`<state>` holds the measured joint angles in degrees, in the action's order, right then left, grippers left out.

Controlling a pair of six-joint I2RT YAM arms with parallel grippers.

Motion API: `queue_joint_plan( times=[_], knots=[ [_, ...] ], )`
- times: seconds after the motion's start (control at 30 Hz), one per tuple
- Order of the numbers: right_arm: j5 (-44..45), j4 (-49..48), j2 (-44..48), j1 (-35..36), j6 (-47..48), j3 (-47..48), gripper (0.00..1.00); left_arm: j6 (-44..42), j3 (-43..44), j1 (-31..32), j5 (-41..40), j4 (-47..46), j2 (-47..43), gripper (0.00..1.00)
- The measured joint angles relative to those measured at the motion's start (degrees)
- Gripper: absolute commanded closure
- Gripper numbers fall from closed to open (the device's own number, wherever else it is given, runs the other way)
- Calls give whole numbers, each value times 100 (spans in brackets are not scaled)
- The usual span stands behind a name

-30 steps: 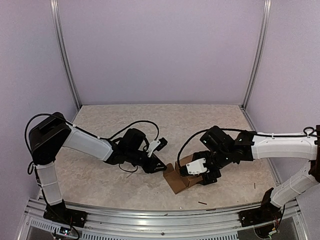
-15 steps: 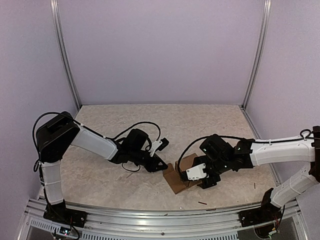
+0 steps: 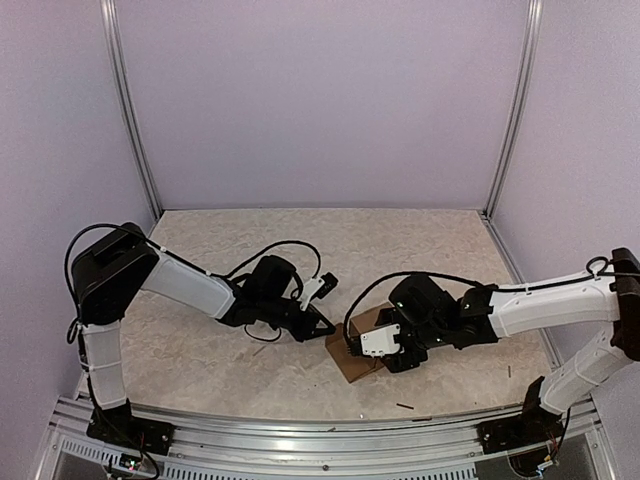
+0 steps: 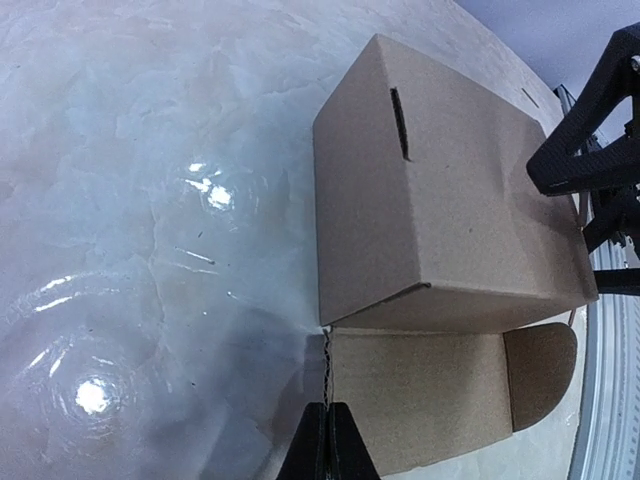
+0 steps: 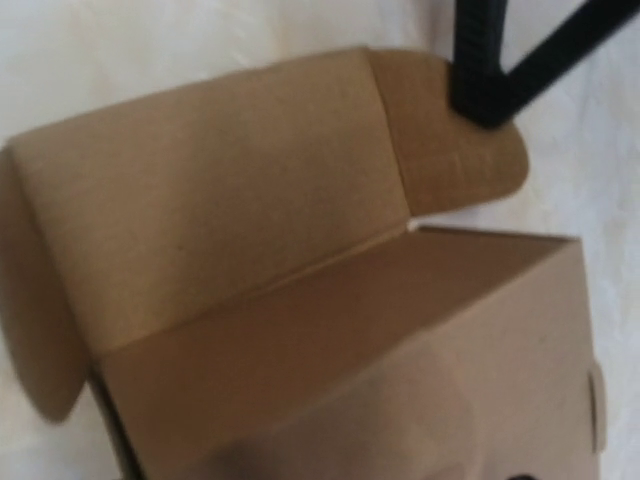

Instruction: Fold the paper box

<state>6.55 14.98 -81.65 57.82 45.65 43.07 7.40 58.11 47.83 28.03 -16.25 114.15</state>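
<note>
The top camera looks down from high at the near edge, taking in the whole counter. Both wrist cameras sit close over the paper box, their shared subject; the right is nearest.

Open tabletop across upper and lower-left frame, centre crowded, paper box hemmed between left gripper tip and right gripper, loose cable arching left of centre, walls closing three sides
</note>
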Motion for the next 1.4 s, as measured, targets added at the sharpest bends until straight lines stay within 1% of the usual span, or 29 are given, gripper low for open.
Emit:
queue_joint_plan(
  times=[0.13, 0.23, 0.5, 0.6, 1.03, 1.23, 1.4],
  knots=[
    [321, -256, -190, -9, -76, 9, 21, 4, -13, -50, -164, 0, -37, 100],
    [358, -365, -229, -79, -72, 22, 20, 13, -70, -94, -348, 35, -116, 100],
    [-289, -286, -225, -168, 203, 26, 19, 160, -190, -240, -654, 243, -315, 100],
    [-361, -289, -249, -157, 256, 55, 19, 227, -188, -249, -710, 280, -321, 100],
    [11, -769, -638, 131, 243, 199, 19, 437, -188, -249, -905, 481, -417, 100],
    [173, -903, -669, 133, 59, 229, 22, 450, -188, -238, -940, 603, -485, 100],
    [160, -931, -754, 133, -74, 291, 22, 435, -188, -175, -1005, 629, -505, 100]
  ],
)
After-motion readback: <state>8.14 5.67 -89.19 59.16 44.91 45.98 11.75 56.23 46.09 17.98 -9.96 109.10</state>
